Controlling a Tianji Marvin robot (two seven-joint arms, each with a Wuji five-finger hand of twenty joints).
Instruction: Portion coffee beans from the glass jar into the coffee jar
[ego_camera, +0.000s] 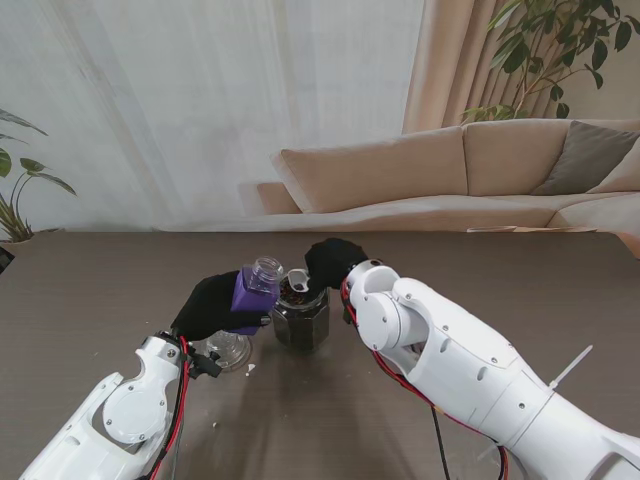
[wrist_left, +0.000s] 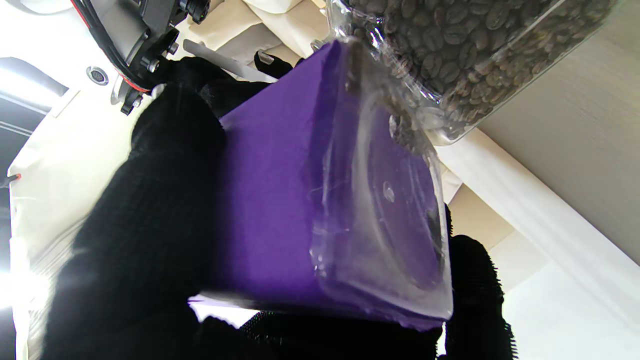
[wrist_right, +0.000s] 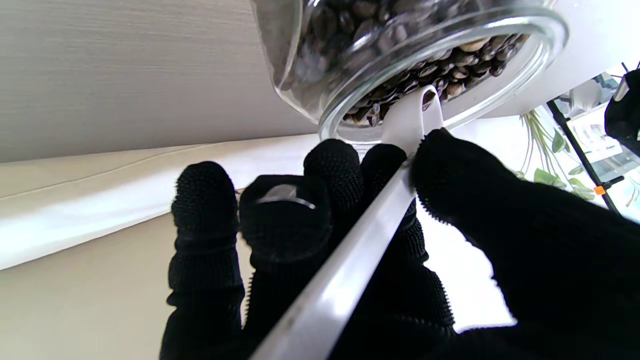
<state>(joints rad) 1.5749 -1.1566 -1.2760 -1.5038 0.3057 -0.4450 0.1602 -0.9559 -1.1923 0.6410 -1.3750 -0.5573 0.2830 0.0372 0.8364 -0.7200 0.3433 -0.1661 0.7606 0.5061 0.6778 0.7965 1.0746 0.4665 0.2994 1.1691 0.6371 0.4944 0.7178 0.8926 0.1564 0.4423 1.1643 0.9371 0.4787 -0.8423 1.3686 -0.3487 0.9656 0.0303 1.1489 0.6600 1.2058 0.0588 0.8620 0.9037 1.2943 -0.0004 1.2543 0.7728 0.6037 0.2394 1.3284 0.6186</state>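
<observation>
At bench centre the glass jar (ego_camera: 302, 318) stands upright, full of beans (wrist_right: 400, 65), mouth open. Right hand (ego_camera: 333, 262) sits just behind and right of it, fingers (wrist_right: 332, 165) clamped on a white scoop (wrist_right: 360, 250) whose bowl is raised clear of the beans at the rim. Left hand (ego_camera: 212, 305) is just left of the glass jar, wrapped around the purple coffee jar (ego_camera: 254, 290), held off the bench and tilted, its clear neck leaning toward the glass jar's mouth, nearly touching it.

Risks, as I judge them:
- an overloaded scoop sheds beans on the bench when lifted across
- the coffee jar's neck looks narrow next to the scoop bowl, so a poor line-up spills beans past it
- the tilted coffee jar could knock the glass jar, the two being so close
- the scoop handle could twist in the pinch under load

A clear lid-like piece (ego_camera: 229, 350) lies on the bench under the left hand.
</observation>
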